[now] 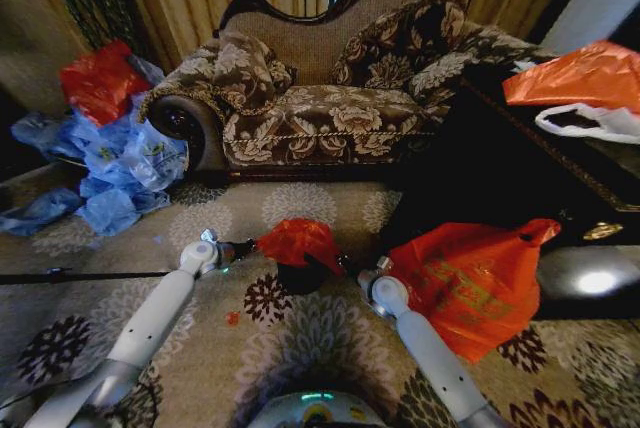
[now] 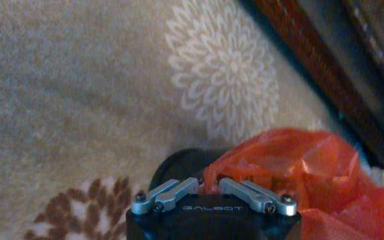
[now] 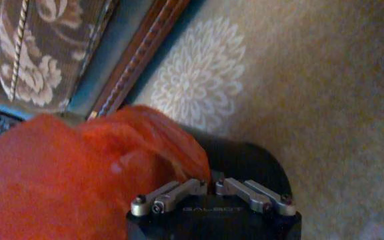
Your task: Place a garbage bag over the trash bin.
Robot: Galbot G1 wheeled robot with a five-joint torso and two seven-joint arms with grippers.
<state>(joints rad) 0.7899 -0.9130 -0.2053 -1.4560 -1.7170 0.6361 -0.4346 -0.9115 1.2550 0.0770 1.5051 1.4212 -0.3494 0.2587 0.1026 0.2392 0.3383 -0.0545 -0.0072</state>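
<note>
Carpet with pale flower medallions runs under both arms, and the left gripper [image 1: 243, 246] reaches in from the robot's left with its jaws pinched together on an edge of the garbage bag [image 1: 297, 239]; the left wrist view shows the crinkled red-orange film bunched right at the fingertips [image 2: 205, 184]. Directly ahead of that gripper and a little below it sits the trash bin [image 1: 300, 277], black and round, its rim partly draped by the bag. On the far side of the bin, the right gripper [image 1: 352, 268] comes in from the robot's right, jaws likewise closed on the bag's opposite edge, with the dark curve of the bin [image 3: 252, 157] just beyond its fingertips [image 3: 211, 184]. Beyond the right gripper lies a larger orange bag [image 1: 470, 283], apart from the work, and a patterned sofa [image 1: 330, 98] stands well behind both.

Judging by this, the step in hand is stretching the bag's mouth across the bin. The bag looks bunched on top, not yet pulled down around the rim, so the next move probably calls for spreading the two held edges apart and lowering them past the rim on both sides.
</note>
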